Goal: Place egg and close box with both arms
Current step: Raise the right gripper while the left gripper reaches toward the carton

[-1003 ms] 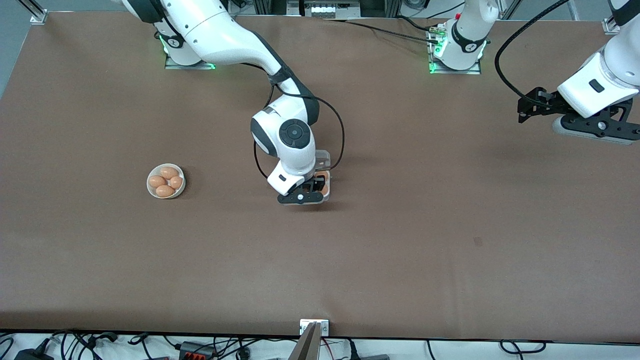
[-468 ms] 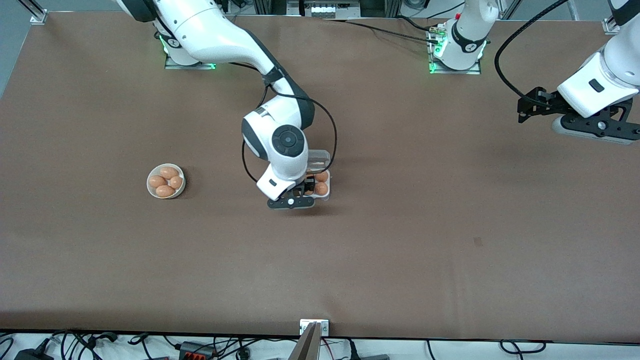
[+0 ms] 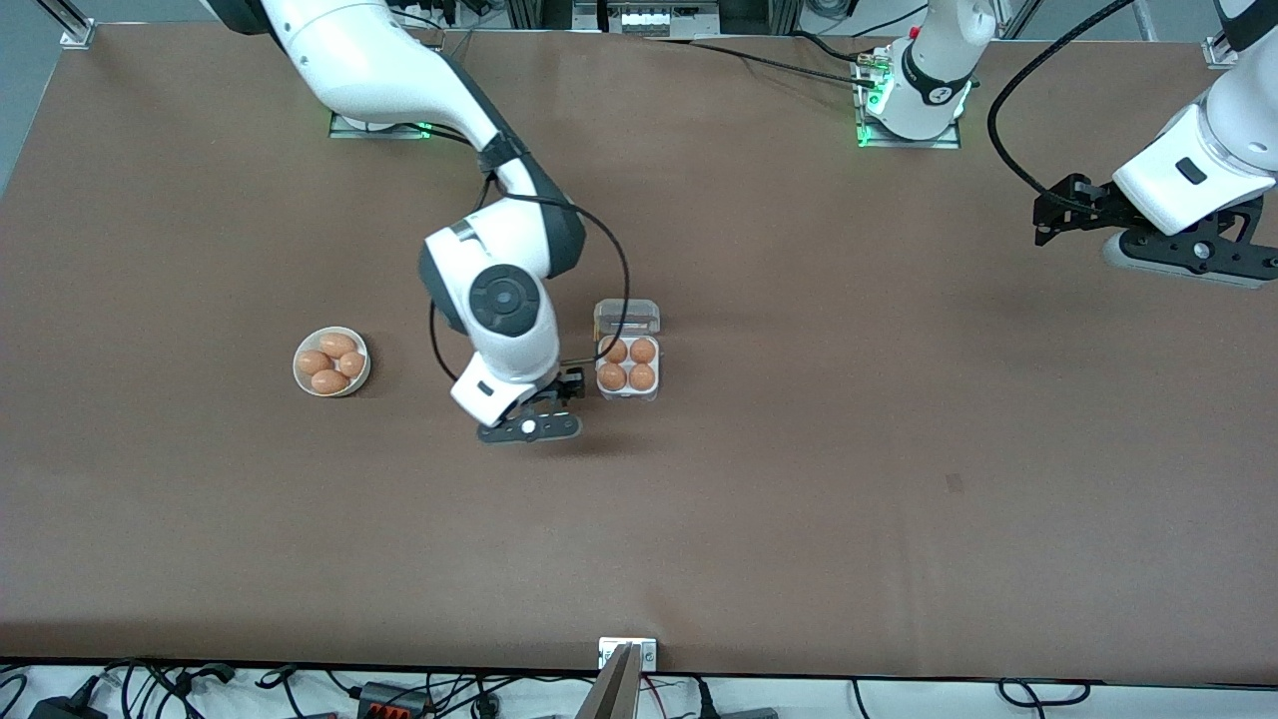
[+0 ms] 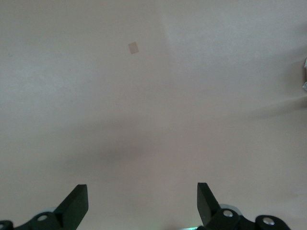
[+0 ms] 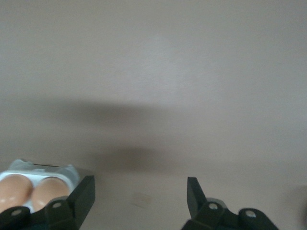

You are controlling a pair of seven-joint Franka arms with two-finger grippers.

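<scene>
The clear box [image 3: 628, 359] sits mid-table with its lid [image 3: 627, 318] folded back open. All four cells hold orange-brown eggs [image 3: 627, 364]. My right gripper [image 3: 562, 389] is open and empty, over bare table beside the box toward the right arm's end. In the right wrist view its fingers [image 5: 82, 194] stand wide apart with a corner of the box [image 5: 41, 173] and two eggs [image 5: 31, 189] at the edge. My left gripper [image 3: 1060, 213] is open and empty, waiting over the left arm's end of the table; its wrist view shows only bare table between its fingers [image 4: 76, 203].
A round white bowl [image 3: 331, 361] with several more eggs stands toward the right arm's end of the table. A small dark mark [image 3: 955, 483] lies on the brown mat. Cables run along the table's edge nearest the camera.
My right gripper has drawn away from over the box toward the right arm's end, uncovering all four eggs in the cells. The left arm has not moved.
</scene>
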